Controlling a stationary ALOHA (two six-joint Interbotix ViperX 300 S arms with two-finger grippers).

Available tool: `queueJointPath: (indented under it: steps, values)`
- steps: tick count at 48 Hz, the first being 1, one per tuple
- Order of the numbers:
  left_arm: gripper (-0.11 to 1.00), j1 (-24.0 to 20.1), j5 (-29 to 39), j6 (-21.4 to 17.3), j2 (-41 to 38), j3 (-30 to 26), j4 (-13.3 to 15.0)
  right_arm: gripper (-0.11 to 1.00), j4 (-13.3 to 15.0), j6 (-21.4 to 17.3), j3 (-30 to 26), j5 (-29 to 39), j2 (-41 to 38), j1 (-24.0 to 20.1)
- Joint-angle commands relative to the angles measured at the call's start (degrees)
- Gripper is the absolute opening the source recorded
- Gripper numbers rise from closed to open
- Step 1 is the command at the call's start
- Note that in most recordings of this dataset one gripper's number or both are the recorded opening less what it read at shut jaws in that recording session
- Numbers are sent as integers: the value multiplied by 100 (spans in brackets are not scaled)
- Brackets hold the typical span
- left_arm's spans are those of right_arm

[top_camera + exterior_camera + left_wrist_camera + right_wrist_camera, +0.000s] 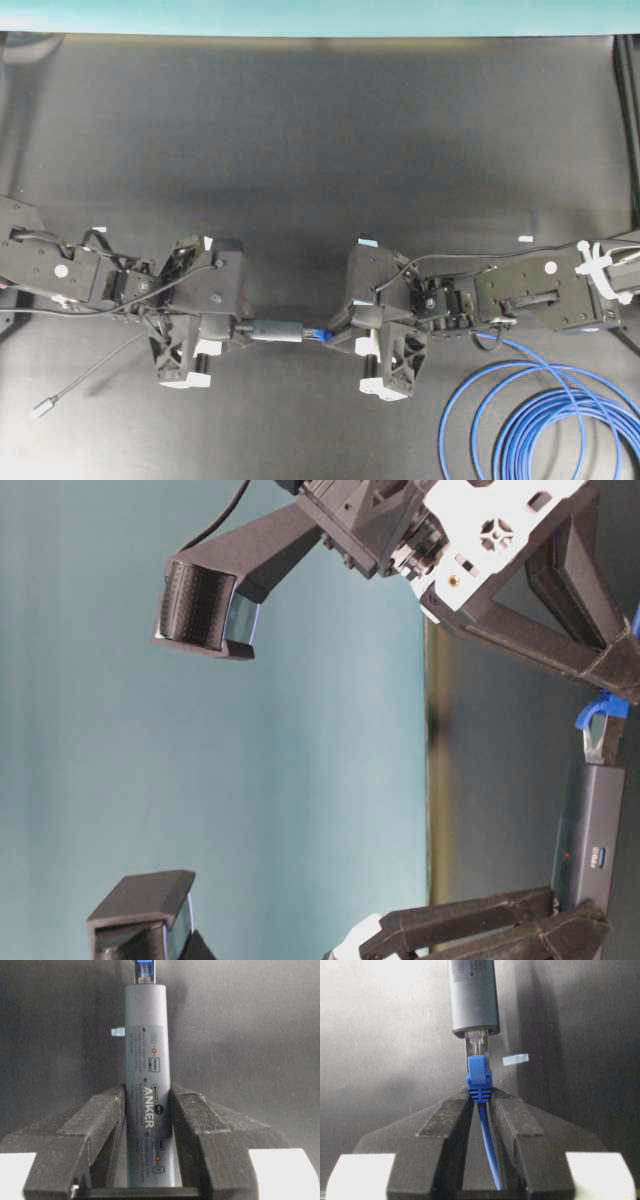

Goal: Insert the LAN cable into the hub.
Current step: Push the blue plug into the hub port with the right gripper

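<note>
Right wrist view: the clear plug (479,1045) enters the end of the hub (473,995); how deep it sits cannot be told, the tip being hidden inside the port. Hub's far end cut off by the top edge. The LAN cable (489,1150) runs down between the fingers (445,1125) of the right gripper (481,1110) and out at the bottom edge.

Left wrist view: hub (148,1085) lower end hidden behind the base of the left gripper (148,1105); small label print too fine to read; plug (144,971) cut off at top.

Overhead: cable coils (555,425) cut by the right and bottom edges. Small silver plug (43,407) too small to identify.

Table-level: both arms cropped by the frame.
</note>
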State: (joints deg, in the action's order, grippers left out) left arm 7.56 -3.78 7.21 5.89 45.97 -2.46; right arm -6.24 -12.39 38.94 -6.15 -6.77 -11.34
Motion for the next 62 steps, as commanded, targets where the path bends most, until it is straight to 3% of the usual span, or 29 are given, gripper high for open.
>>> queueJointPath:
  steps: [1, 32, 51, 62]
  values:
    - [28, -44, -35, 0, 18, -132, -18, 11, -9, 18, -132, -18, 26, -9]
    - [28, -149, 193, -220, -193, -466, -18, 11, 141, 18, -404, 193, -88, 0]
    - [28, -193, 1459, -352, -563, -1187, -18, 11, 202, 18, -589, 624, -158, 53]
    - [28, -229, 1406, -475, -633, -1380, -18, 11, 220, 26, -633, 624, -167, 97]
